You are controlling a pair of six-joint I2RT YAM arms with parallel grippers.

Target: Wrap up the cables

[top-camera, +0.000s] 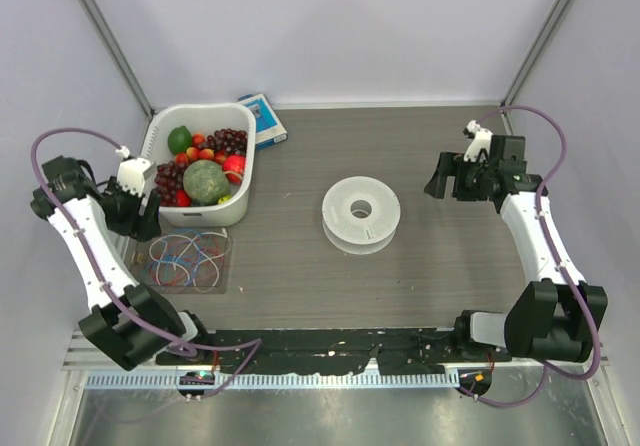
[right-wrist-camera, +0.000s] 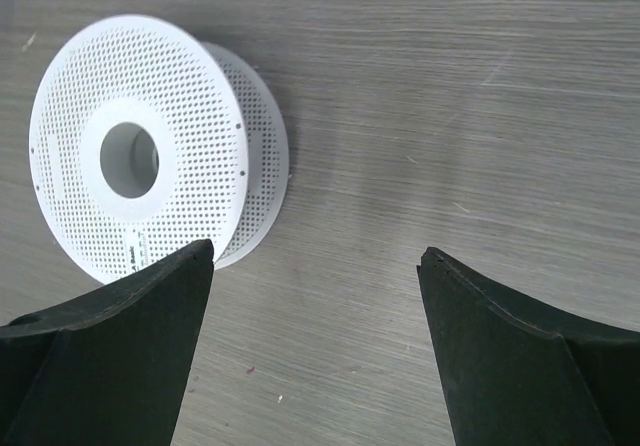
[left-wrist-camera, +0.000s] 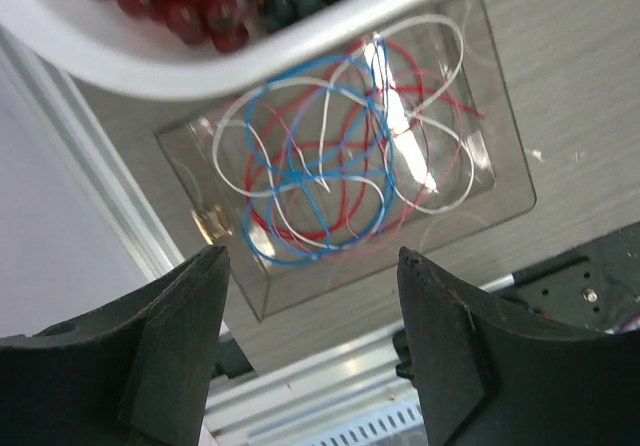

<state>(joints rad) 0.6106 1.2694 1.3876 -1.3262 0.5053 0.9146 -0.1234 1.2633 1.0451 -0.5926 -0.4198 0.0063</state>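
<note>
Cord-thick blue, red and white cables (left-wrist-camera: 330, 156) lie loosely tangled in a shallow clear plastic tray (left-wrist-camera: 505, 181) at eight o'clock on the grey wood-grain table (top-camera: 300, 286). The left gripper (left-wrist-camera: 312, 266) hovers above them, jaws spread and empty. A perforated white plastic spool (right-wrist-camera: 130, 156) sits at centre. At its three o'clock hangs the right gripper (right-wrist-camera: 315, 256), jaws wide, holding nothing. The step appears to be pickup: next, the left jaws must descend and pinch a single strand.
</note>
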